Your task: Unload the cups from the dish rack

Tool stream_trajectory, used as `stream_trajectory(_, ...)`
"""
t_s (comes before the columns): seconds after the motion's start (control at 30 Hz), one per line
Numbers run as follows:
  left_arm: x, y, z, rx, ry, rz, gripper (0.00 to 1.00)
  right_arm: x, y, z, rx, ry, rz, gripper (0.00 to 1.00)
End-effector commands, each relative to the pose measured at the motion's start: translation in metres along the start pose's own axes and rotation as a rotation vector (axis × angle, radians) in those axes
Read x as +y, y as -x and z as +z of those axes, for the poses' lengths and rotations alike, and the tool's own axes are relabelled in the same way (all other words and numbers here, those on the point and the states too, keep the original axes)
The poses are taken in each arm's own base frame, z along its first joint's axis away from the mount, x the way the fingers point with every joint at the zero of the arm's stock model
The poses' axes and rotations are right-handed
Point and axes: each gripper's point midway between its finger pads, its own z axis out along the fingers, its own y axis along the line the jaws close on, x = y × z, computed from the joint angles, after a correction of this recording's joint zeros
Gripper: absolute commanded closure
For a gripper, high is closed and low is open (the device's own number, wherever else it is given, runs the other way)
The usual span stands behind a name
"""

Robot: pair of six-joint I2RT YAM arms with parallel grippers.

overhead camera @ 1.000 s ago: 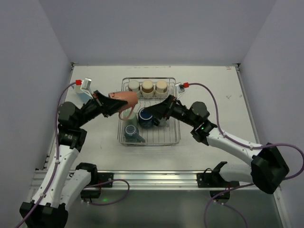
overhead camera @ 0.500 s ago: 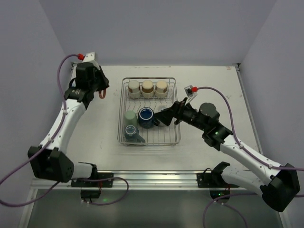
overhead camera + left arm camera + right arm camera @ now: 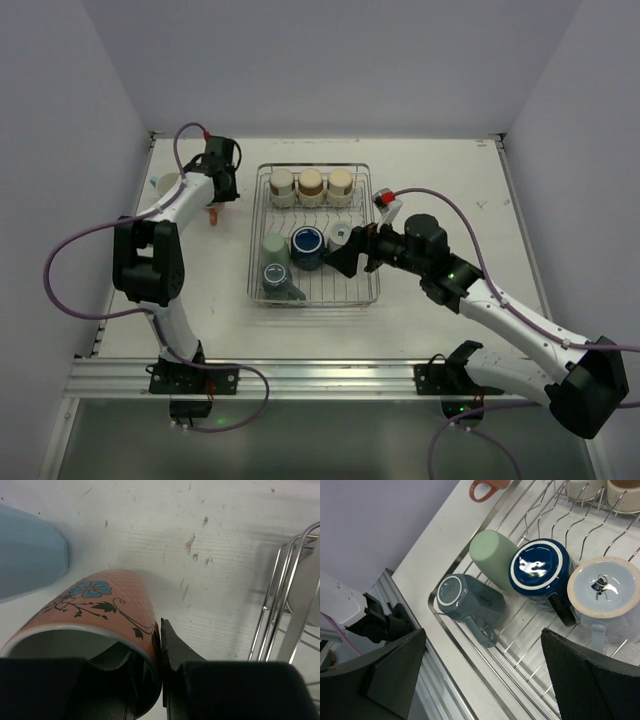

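Across the table [image 3: 470,190] the dish rack [image 3: 315,302] had not stirred, but both arms had moved round it within the last second. The left arm [image 3: 150,250], which had been holding the salmon pink mug [image 3: 95,605] over the rack's left rim, had swung out to the far left of the table, clear of the wires, and brought the mug low, just beside a light blue cup [image 3: 25,560] already standing there. We could not tell whether the mug touched the tabletop yet. The right arm [image 3: 500,305] had drawn back a little towards the rack's right side, and that uncovered a pale mug [image 3: 602,590] sitting bottom up next to the navy mug [image 3: 540,570]. Also in the rack were the three cream cups [image 3: 312,183] along the back row, the sage green tumbler [image 3: 492,555] and the grey mug [image 3: 465,602] on its side, so by our count seven cups were left to unload. The left gripper [image 3: 159,650] was clamped on the pink mug's wall, one finger inside the rim and one outside. The right gripper [image 3: 485,680] hung above the rack with its jaws spread wide and nothing between them; we judged the pale mug or the navy one its likeliest pick.
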Motion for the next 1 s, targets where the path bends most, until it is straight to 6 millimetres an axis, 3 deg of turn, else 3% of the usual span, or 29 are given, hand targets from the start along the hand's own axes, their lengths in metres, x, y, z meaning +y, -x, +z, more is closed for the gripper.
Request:
stream_trajectory(0.0,0.008,0.037,0.0,-0.098,0.061,0.012,1.0,0.009,0.016,0.001,-0.022,-0.005,-0.067,0.01)
stream_trajectory(0.07,0.008,0.034,0.008,-0.085,0.073,0.015,0.99,0.007,0.008,0.005,0.013,-0.022,-0.072,0.01)
stream_trajectory(0.2,0.008,0.023,0.022,-0.044,0.075,0.024,0.87,0.012,0.0,0.015,0.054,-0.05,-0.131,0.01)
stream_trajectory(0.4,0.007,0.018,0.024,-0.032,0.055,0.015,0.68,0.021,-0.014,0.031,0.124,-0.074,-0.201,0.01)
stream_trajectory(0.5,0.009,0.022,0.018,-0.047,0.045,0.004,0.48,0.029,-0.021,0.036,0.151,-0.067,-0.216,0.01)
stream_trajectory(0.53,0.007,0.021,0.015,-0.044,0.034,-0.002,0.33,0.029,-0.02,0.036,0.149,-0.068,-0.216,0.01)
stream_trajectory(0.63,0.0,0.035,-0.009,-0.096,-0.03,-0.032,0.17,0.031,-0.014,0.034,0.127,-0.08,-0.214,0.01)
stream_trajectory(0.77,-0.014,0.057,-0.073,-0.222,-0.166,-0.083,0.12,0.037,-0.007,0.029,0.109,-0.067,-0.21,0.01)
stream_trajectory(0.8,-0.018,0.056,-0.085,-0.239,-0.198,-0.085,0.12,0.037,-0.009,0.029,0.114,-0.068,-0.21,0.01)
stream_trajectory(0.83,-0.025,0.042,-0.09,-0.223,-0.245,-0.082,0.12,0.035,-0.011,0.028,0.114,-0.074,-0.209,0.01)
stream_trajectory(0.87,-0.031,0.043,-0.119,-0.274,-0.292,-0.076,0.12,0.034,-0.008,0.025,0.099,-0.081,-0.209,0.01)
stream_trajectory(0.9,-0.035,0.021,-0.123,-0.247,-0.322,-0.059,0.12,0.026,-0.012,0.024,0.098,-0.107,-0.208,0.01)
stream_trajectory(0.93,-0.039,0.019,-0.153,-0.299,-0.372,-0.05,0.12,0.025,-0.012,0.022,0.09,-0.113,-0.207,0.01)
stream_trajectory(0.97,-0.043,0.009,-0.164,-0.302,-0.413,-0.043,0.12,0.026,-0.012,0.018,0.083,-0.109,-0.208,0.01)
